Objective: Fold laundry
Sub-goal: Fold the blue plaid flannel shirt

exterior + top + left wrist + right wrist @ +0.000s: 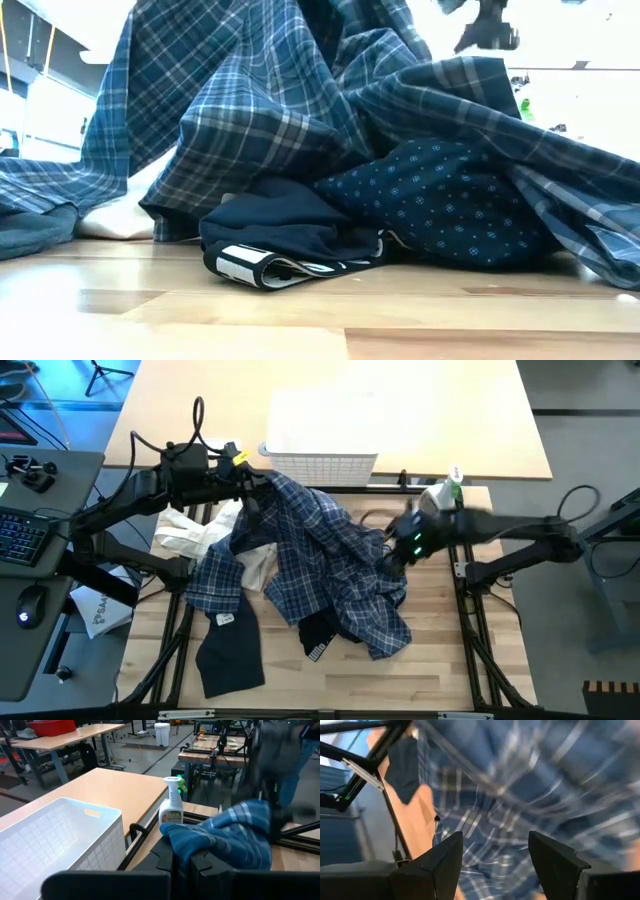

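We're mid-spread: left gripper (200, 862) jaws clamped on plaid shirt (320, 550), lifting its corner near basket (322, 465); right gripper (495, 855) jaws wide, empty, over the heap mid-tabletop. Next: regrasp opposite edge.

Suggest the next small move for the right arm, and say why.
Probably ease the right gripper forward and shut its fingers on the plaid shirt: they stand open just short of the cloth, while the left gripper already pinches the shirt's far end, lifted off the pile.

Slatted wood table (420, 670): plaid shirt (330, 560), dark pieces (228, 650), possibly cream cloth (190, 532).
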Controlling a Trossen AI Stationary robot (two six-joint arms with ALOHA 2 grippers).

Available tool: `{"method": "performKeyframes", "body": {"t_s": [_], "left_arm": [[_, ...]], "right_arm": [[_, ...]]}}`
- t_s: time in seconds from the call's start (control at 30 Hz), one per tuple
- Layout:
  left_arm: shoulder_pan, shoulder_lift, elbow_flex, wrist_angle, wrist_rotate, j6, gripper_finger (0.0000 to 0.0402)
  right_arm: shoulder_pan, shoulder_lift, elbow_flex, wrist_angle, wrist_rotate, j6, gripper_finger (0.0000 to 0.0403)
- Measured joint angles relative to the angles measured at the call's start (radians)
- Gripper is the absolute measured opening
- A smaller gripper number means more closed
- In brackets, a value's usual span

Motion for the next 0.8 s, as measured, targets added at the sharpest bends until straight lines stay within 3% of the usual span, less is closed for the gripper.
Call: {"method": "performKeyframes", "body": {"t_s": [0.1,0.17,0.37,0.6,0.8], "left_arm": [[0.000,0.005,0.000,0.001,0.000,0.005,0.0000],[0.000,0.006,0.000,0.001,0.000,0.007,0.0000],[0.000,0.007,0.000,0.009,0.000,0.008,0.0000],[0.000,0.002,0.015,0.025,0.001,0.004,0.0000],[0.000,0.001,0.194,0.033,0.074,-0.044,0.0000]], "right_arm": [[0.034,0.018,-0.170,0.263,0.016,0.099,0.0220],[0.044,0.044,-0.249,0.389,0.080,0.158,0.0220],[0.042,0.149,-0.337,0.525,0.255,0.216,0.0185],[0.004,0.178,-0.245,0.452,0.226,0.089,0.0016],[-0.010,0.046,0.110,-0.047,0.279,-0.002,0.0004]]}}
